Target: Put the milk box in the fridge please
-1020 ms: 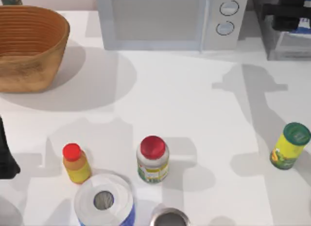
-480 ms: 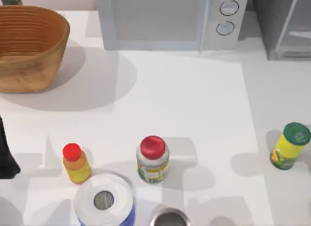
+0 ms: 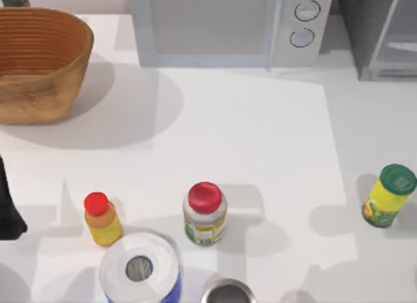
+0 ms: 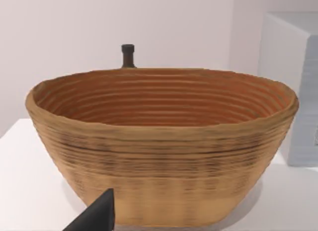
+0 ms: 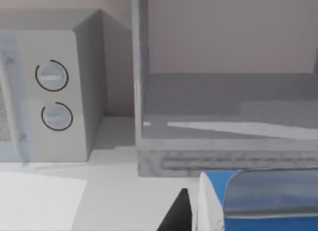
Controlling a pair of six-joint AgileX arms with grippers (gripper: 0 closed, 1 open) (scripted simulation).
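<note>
The milk box [image 5: 258, 201], blue-topped with a white edge, sits close under the right wrist camera, in front of the fridge [image 5: 223, 156] and outside its lower sill. My right gripper [image 5: 238, 221] is shut on the box, with one dark finger [image 5: 180, 213] showing beside it. In the top view the fridge [image 3: 384, 36] stands dark grey at the back right corner, partly cut off. My left arm [image 3: 6, 215] is parked at the table's left edge, its gripper [image 4: 94, 216] facing the basket.
A woven basket [image 3: 39, 62] stands back left and a microwave [image 3: 228, 26] with two knobs back centre. Near the front are a yellow bottle [image 3: 101, 219], a red-capped jar [image 3: 205, 214], a paper roll [image 3: 139, 269] and a can [image 3: 227, 293]. A green-capped can [image 3: 389, 195] stands right.
One second ago my right arm with the blue box was at the fridge in the top view. It has since left that view, and its shadow has slid toward the front right.
</note>
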